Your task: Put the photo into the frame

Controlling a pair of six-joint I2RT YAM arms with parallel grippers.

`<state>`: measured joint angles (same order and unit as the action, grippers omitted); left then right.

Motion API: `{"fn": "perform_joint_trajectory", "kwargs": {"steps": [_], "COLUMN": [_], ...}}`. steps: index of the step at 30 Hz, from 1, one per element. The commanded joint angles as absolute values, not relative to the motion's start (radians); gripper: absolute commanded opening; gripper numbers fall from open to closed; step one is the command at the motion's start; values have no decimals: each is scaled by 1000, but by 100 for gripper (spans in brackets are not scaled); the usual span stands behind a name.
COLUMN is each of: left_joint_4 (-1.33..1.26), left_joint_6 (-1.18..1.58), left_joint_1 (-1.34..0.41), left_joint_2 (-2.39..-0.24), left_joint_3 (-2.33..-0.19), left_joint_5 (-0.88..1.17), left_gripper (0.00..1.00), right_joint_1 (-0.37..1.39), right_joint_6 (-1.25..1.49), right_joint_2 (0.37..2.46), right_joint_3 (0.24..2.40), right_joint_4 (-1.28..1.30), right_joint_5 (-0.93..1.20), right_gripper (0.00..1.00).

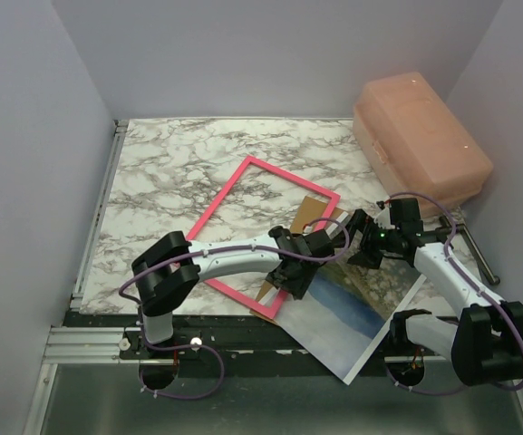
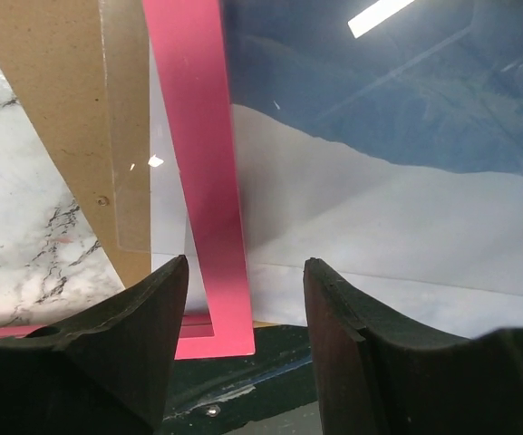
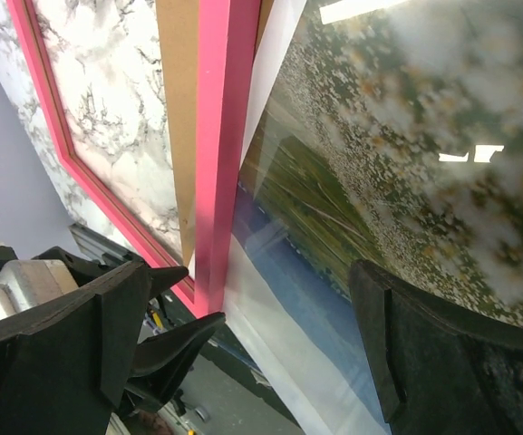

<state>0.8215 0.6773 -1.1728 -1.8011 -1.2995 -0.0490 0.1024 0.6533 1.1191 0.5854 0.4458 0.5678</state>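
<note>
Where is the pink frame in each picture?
Top view: the frame lies mid-picture, like a tilted diamond.
Left wrist: one frame bar runs down left of centre.
Right wrist: one frame bar runs down left of centre.
Shared landmark: the brown board beside that bar.

Frame (image 1: 218, 200) on table (image 1: 166, 172) centre, turned cornerwise. Backing board (image 1: 314, 210) under frame's 3 o'clock side. Photo (image 1: 352, 317) at 5 o'clock, against frame's near right side, overhanging table's near edge. Lidded plastic box (image 1: 421, 136) at 1 o'clock, far right corner.
</note>
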Motion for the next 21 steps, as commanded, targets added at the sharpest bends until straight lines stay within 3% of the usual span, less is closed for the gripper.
{"fn": "perform_joint_trajectory", "kwargs": {"steps": [1, 9, 15, 21], "left_joint_4": [898, 947, 942, 954], "left_joint_6": [632, 623, 637, 652], "left_joint_1": [-1174, -1174, -1174, -1175], "left_joint_2": [-1841, -1886, -1876, -1828], "left_joint_3": [-1353, -1367, -1349, -1345], "left_joint_5": [25, 60, 45, -30], "left_gripper": [55, 49, 21, 1], "right_joint_1": [100, 100, 100, 100], "right_joint_6": [638, 638, 629, 637], "right_joint_2": [1133, 1136, 1139, 1139], "right_joint_3": [604, 603, 606, 618], "right_joint_4": [468, 469, 472, 474], "right_joint_5": [548, 541, 547, 555], "right_gripper": [100, 100, 100, 100]}}
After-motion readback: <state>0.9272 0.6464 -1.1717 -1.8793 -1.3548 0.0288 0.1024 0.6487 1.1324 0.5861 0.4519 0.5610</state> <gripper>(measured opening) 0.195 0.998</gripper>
